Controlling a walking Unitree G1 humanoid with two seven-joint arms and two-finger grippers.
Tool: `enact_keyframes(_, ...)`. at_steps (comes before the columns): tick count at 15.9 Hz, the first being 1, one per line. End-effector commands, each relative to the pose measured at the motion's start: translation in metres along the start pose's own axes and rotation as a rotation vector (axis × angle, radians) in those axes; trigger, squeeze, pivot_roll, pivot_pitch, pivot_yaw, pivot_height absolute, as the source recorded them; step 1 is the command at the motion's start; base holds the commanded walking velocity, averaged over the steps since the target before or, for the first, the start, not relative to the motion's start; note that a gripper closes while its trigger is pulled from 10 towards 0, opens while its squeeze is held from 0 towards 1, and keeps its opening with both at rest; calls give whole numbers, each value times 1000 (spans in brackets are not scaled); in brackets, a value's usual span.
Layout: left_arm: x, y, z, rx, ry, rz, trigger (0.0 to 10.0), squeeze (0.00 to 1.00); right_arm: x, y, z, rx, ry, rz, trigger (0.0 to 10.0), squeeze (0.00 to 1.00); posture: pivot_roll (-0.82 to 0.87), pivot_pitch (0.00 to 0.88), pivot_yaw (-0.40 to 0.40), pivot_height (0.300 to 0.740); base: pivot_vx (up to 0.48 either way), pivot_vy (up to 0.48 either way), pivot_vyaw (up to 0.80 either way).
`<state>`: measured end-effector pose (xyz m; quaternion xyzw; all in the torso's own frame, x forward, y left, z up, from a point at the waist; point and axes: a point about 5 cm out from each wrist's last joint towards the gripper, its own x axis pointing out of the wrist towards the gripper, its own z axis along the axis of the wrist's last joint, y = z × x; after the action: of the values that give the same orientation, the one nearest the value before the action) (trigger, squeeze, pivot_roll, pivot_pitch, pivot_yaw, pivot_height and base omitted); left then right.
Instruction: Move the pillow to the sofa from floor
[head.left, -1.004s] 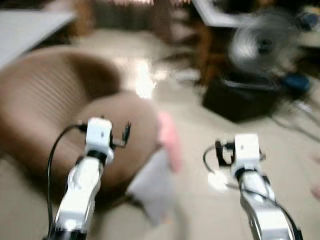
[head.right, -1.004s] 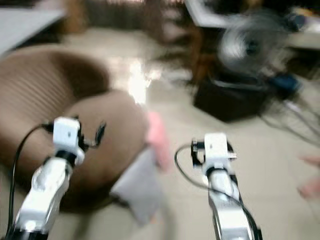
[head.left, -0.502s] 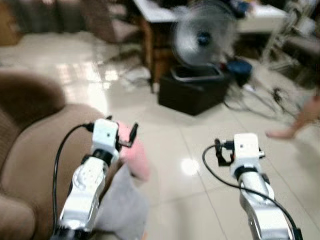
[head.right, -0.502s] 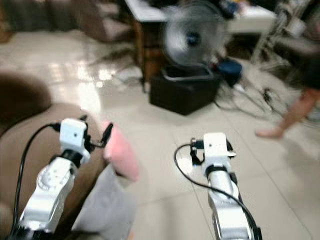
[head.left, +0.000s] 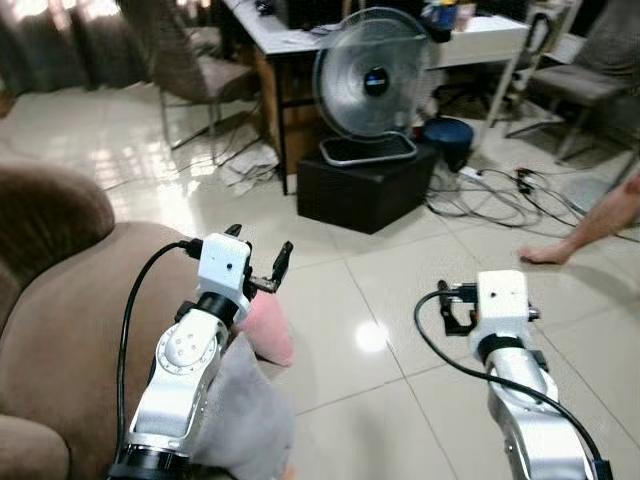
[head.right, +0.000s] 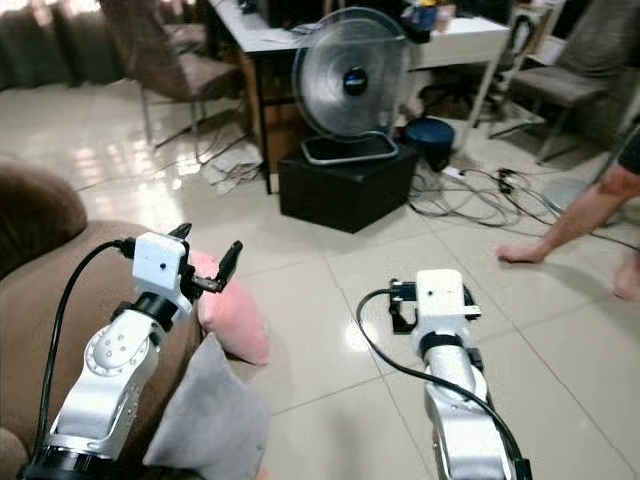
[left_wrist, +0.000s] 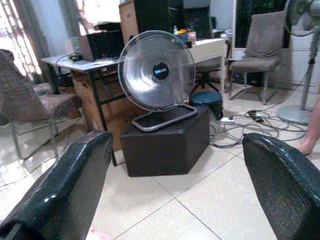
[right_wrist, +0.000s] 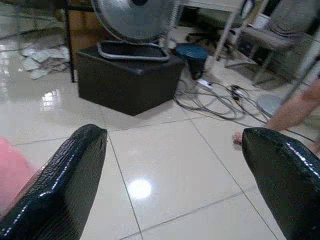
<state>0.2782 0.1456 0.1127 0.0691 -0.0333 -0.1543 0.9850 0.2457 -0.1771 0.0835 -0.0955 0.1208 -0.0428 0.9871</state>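
Left eye view: the pink pillow (head.left: 268, 328) lies on the tiled floor (head.left: 380, 290), pressed against the front of the brown sofa (head.left: 70, 300), with a grey cushion (head.left: 245, 420) just beside it. The left gripper (head.left: 258, 262) hangs above the pillow, fingers spread wide, holding nothing. The right gripper (head.left: 452, 305) is over bare floor; its fingers are visible beside the wrist. A fan (head.left: 372, 85) stands on a black box (head.left: 360, 185).

Right eye view: a person's leg (head.right: 590, 215) and foot rest on the floor near loose cables (head.right: 470, 195).

Left wrist view: both fingers (left_wrist: 65, 187) stand far apart, framing the fan and a worktop (left_wrist: 200, 46).

Right wrist view: fingers (right_wrist: 60, 180) widely parted, empty; the pillow's edge (right_wrist: 12, 170) shows beside one.
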Motion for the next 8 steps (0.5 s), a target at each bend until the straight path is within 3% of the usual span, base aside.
enact_keyframes(1, -1, 4, -2, 6, 8, 7, 10000, 0, 1, 3, 3, 17, -14, 16, 10000, 0, -56, 0, 7, 740, 0, 420, 0)
enact_keyframes(6, -2, 7, -1, 17, 11, 9, 10000, 0, 2, 4, 1, 20, -8, 24, 10000, 0, -51, 2, 6, 740, 0, 403, 0)
enact_keyframes(7, -2, 8, 0, 45, 2, 12, 10000, 0, 2, 5, 1, 17, -5, 31, 10000, 0, -49, 3, 7, 740, 0, 0, 0)
enact_keyframes(8, -2, 8, 2, 81, -10, 10, 10000, 0, 2, 5, 0, 23, 6, 37, 10000, 0, -49, 4, 7, 740, 0, -480, 0)
